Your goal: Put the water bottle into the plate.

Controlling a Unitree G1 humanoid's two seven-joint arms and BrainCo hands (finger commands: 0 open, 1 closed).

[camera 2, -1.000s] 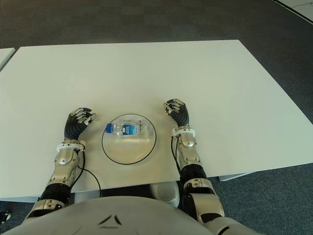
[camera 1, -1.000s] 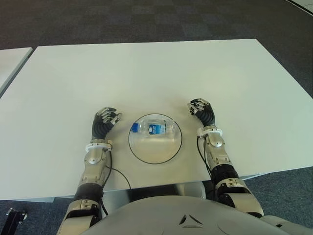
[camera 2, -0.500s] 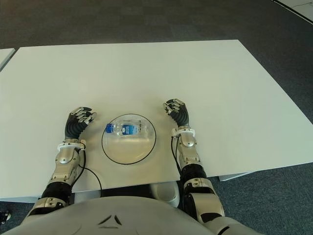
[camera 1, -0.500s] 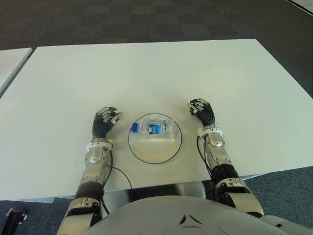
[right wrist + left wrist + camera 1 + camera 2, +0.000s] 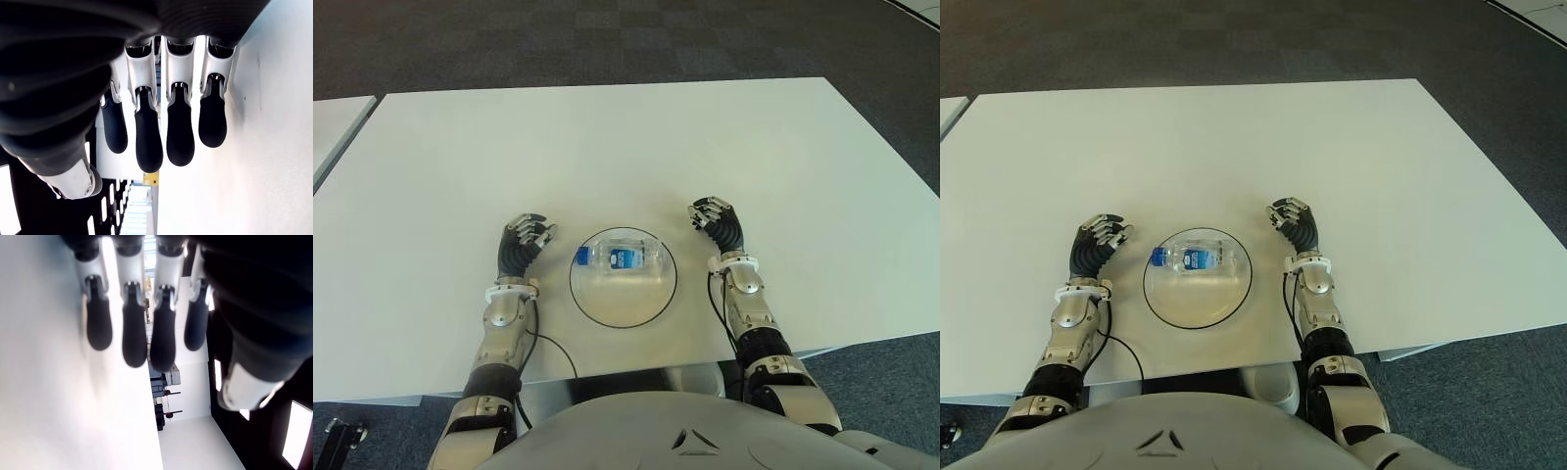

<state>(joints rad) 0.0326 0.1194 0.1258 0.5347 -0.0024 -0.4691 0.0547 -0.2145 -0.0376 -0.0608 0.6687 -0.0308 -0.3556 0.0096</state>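
A small clear water bottle [image 5: 619, 257] with a blue cap and blue label lies on its side inside a clear round plate [image 5: 636, 305] with a dark rim, near the table's front edge. My left hand [image 5: 523, 244] shows to the left of the plate, apart from it, fingers relaxed and holding nothing. My right hand [image 5: 715, 221] shows to the right of the plate, also apart, fingers loosely curled and empty. In the left wrist view the fingers [image 5: 133, 330] hang free beside the white table; the right wrist view shows the same for its fingers [image 5: 178, 132].
The white table [image 5: 607, 147] stretches far ahead of the plate. A second white table's corner [image 5: 333, 122] shows at far left. Dark carpet [image 5: 607, 39] surrounds the tables. A black cable [image 5: 553, 352] runs along the front edge by my left forearm.
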